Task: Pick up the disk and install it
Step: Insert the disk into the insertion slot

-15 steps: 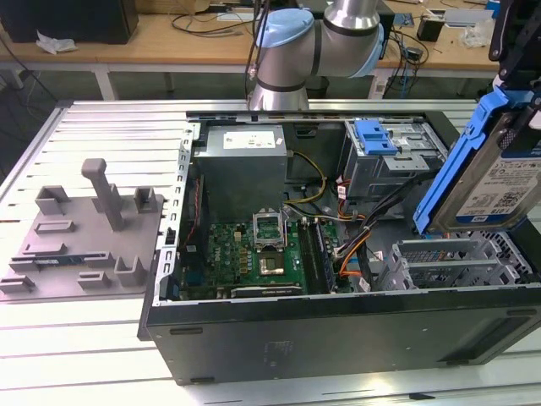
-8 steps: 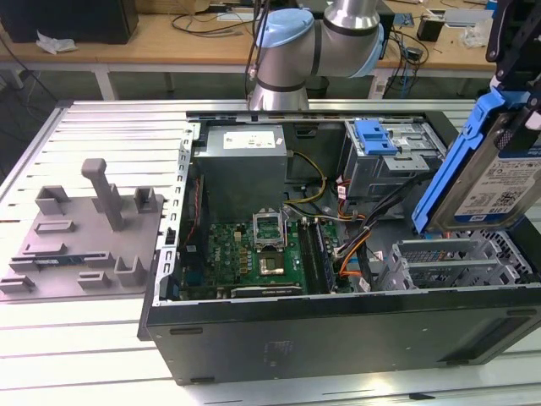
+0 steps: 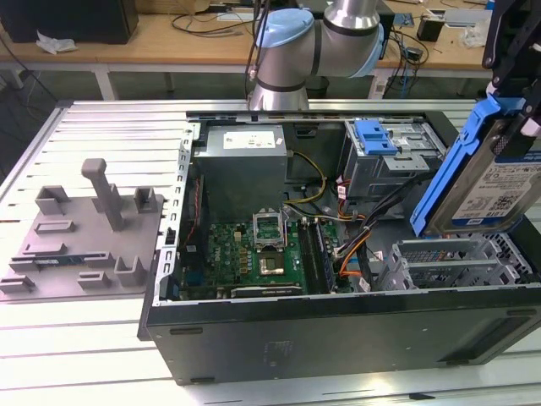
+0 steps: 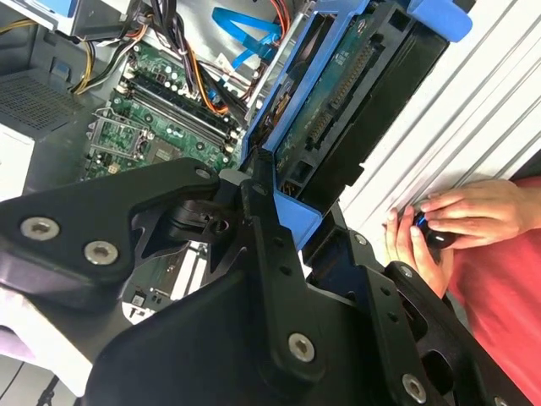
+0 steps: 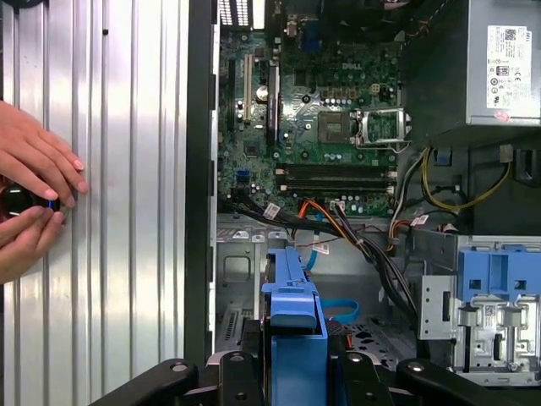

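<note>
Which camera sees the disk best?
The exterior view: the disk hangs tilted above the computer case, showing its label and blue frame. The second wrist view shows its connector side; the first wrist view, its blue edge end-on.

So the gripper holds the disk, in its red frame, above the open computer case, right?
Wrong only in colour: the frame is blue, seen in the exterior view. The gripper holds the disk above the open computer case.

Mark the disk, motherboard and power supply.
disk (image 3: 504, 188), exterior view, on its white-and-blue label.
motherboard (image 3: 243, 250), exterior view, on the green board.
power supply (image 3: 245, 182), exterior view, on its grey side.
</note>
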